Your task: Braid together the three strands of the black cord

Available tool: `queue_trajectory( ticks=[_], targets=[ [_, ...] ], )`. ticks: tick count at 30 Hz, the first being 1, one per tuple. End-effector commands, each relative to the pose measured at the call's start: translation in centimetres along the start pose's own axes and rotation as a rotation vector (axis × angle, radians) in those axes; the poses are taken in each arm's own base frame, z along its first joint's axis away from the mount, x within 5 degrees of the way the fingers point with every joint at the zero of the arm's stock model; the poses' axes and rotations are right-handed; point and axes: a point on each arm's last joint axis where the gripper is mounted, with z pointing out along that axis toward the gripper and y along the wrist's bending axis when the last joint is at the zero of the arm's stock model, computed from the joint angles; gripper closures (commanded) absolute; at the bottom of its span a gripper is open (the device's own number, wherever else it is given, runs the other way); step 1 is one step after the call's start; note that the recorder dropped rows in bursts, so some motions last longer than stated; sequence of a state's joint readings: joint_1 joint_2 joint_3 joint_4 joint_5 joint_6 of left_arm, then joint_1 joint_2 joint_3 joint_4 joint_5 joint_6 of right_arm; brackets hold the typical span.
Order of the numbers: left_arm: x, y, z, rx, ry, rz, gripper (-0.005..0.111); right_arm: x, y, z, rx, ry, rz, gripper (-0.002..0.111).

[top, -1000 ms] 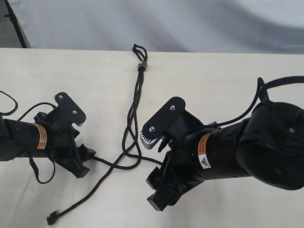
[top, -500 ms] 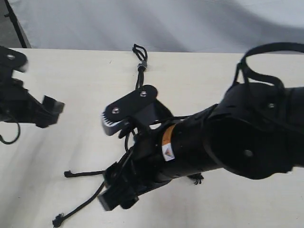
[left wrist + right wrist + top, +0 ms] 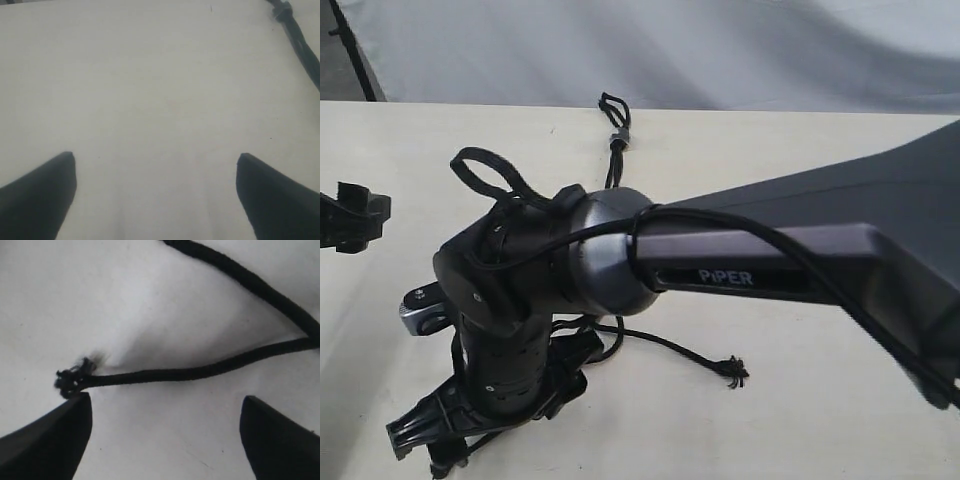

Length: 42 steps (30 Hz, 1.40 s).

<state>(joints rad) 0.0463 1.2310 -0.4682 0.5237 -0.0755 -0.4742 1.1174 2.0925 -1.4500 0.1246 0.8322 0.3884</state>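
Observation:
The black cord's loop (image 3: 613, 105) and grey band (image 3: 618, 137) lie at the table's far edge. Most of the three strands is hidden under my right arm. One strand (image 3: 670, 348) runs out to the right and ends in a frayed tip (image 3: 732, 371). My right gripper (image 3: 425, 440) has reached across to the front left and is open. In the right wrist view another strand (image 3: 200, 371) lies just beyond the right gripper (image 3: 165, 400), its frayed tip (image 3: 70, 380) by one finger, nothing held. My left gripper (image 3: 355, 215) is open over bare table; the left gripper (image 3: 156, 157) sees the cord (image 3: 300, 40) far off.
The pale table (image 3: 800, 160) ends at a grey cloth backdrop (image 3: 720, 50). My right arm's link marked PiPER (image 3: 750, 270) spans the middle of the table, with its black cable (image 3: 480, 170) looping above the wrist.
My right arm has swung across to the front left and now covers the strands. My left gripper has drawn back to the left edge. A frayed strand tip now lies exposed on the right.

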Motion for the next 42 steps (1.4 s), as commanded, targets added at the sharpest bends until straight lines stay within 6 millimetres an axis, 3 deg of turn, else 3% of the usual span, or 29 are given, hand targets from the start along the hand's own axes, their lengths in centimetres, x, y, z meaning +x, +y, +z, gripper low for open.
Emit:
queue_trajectory(
  ticks=[1, 12, 19, 22, 27, 29, 30, 33, 38, 42],
  targets=[
    [-0.1, 0.0, -0.2, 0.002, -0.014, -0.013, 0.026, -0.6, -1.1, 0.4, 0.051, -0.007, 0.108, 0.032],
    [0.0, 0.0, -0.2, 0.004, -0.014, -0.017, 0.026, -1.9, -2.0, 0.8, 0.025, -0.047, 0.203, 0.032],
    [0.0, 0.0, -0.2, 0.004, -0.014, -0.033, 0.026, -1.5, -3.0, 3.2, 0.100, 0.096, 0.224, 0.033],
    [0.0, 0.0, -0.2, 0.005, -0.014, -0.024, 0.026, -1.5, -3.0, 3.2, 0.132, 0.151, 0.174, 0.047],
    [0.0, 0.0, -0.2, 0.006, -0.016, -0.024, 0.026, -1.7, -3.1, 2.3, 0.169, 0.185, 0.066, 0.090],
    [0.0, 0.0, -0.2, 0.006, -0.016, -0.024, 0.026, -2.0, -2.9, 1.6, 0.159, 0.195, -0.037, 0.106],
    [0.0, 0.0, -0.2, 0.005, -0.014, -0.024, 0.026, -2.2, -2.8, 1.4, 0.152, 0.196, -0.089, 0.108],
    [0.2, -0.1, -0.2, 0.008, -0.013, -0.024, 0.026, -2.8, -2.8, 0.3, 0.152, 0.225, -0.342, 0.109],
    [0.3, -0.1, -0.2, 0.015, -0.018, -0.025, 0.026, -4.6, -3.8, -1.5, 0.311, 0.198, -0.673, 0.109],
    [0.4, -0.1, -0.2, 0.014, -0.016, -0.025, 0.026, -5.2, -4.8, -1.6, 0.429, 0.253, -0.991, 0.109]
  ],
)
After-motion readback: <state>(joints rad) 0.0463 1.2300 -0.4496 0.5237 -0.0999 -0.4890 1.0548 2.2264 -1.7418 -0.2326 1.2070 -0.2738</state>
